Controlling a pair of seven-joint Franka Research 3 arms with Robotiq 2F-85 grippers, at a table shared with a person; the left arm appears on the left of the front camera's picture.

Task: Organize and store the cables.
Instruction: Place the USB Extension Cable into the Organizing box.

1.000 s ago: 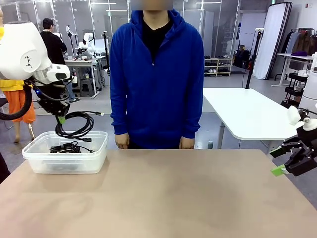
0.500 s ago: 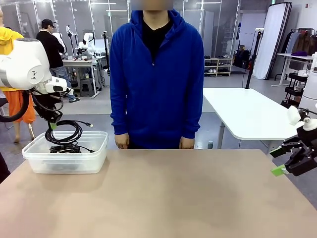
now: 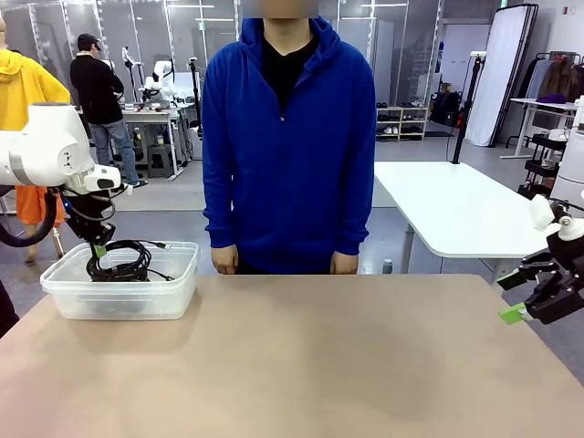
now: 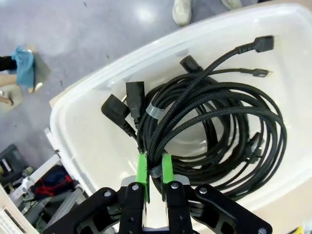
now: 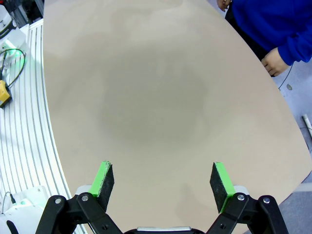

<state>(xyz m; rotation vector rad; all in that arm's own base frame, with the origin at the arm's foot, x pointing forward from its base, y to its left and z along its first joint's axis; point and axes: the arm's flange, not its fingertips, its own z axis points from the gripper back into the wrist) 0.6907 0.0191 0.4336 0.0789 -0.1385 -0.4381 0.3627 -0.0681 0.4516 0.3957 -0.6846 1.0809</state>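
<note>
Over the last second the left arm (image 3: 55,151) has come down at the far left, so the coiled cable (image 4: 214,122) its left gripper (image 4: 155,170) pinches tight now sits in the bin (image 3: 119,292) on the other cables (image 4: 126,102): stored bar the release. The right gripper (image 5: 163,180) gapes wide and empty at the right edge, and no writing is legible.

Jaws pinch cable coil (image 4: 214,112) over bin (image 4: 92,146).

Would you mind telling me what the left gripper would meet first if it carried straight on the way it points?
The left gripper, shut on a coiled cable, points down into the white bin. It would probably meet the cables already lying there first, then the bin floor, though depth is unclear.
</note>
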